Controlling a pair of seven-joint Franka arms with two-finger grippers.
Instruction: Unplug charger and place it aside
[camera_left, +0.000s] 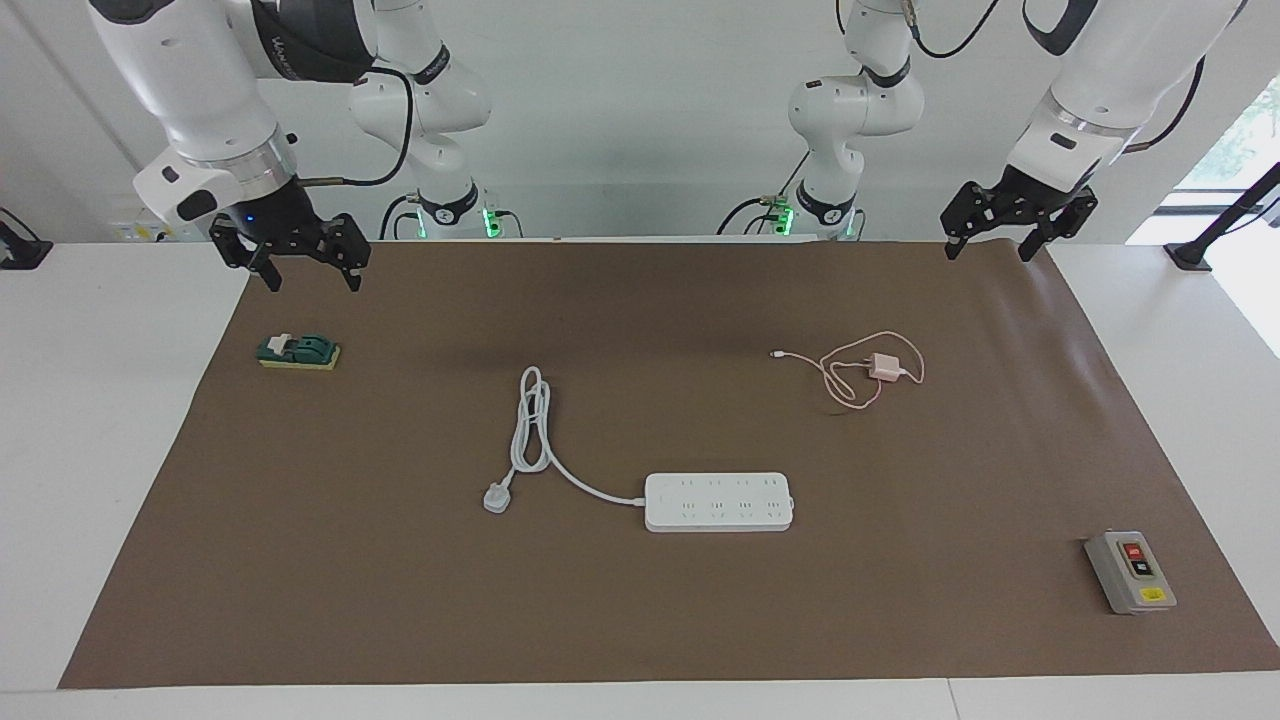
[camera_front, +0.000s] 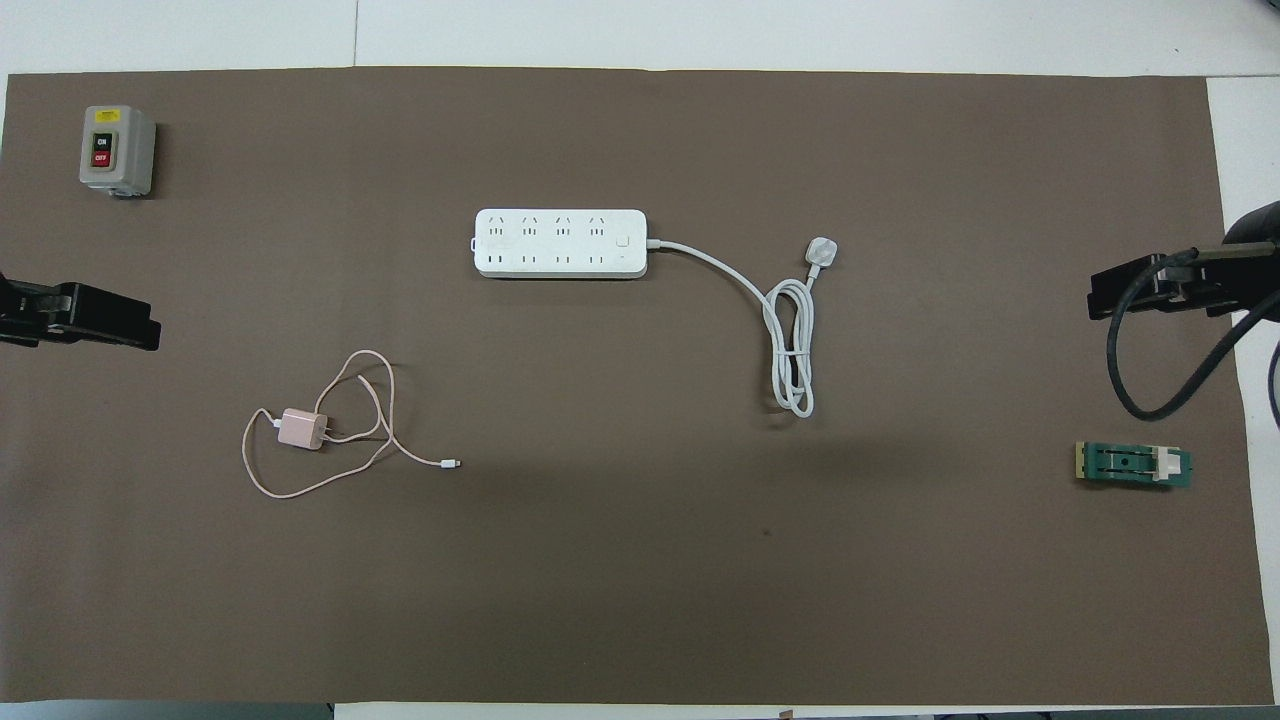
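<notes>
charger (camera_left: 884, 367) already lies unplugged on the mat, nearer the robots than the power strip (camera_left: 718, 501), left gripper (camera_left: 1007, 226) and right gripper (camera_left: 290, 255) both raised, jaws spread, empty; looks done, just park the arms clear of the cable (camera_left: 850, 382).

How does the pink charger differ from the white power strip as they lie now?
The charger is a small pink cube; the power strip is a long white bar. The charger's thin cable lies in loose loops around it; the power strip's thick cord is bundled beside it. The charger lies nearer the robots, toward the left arm's end. Both rest unplugged on the brown mat, untouched.
</notes>
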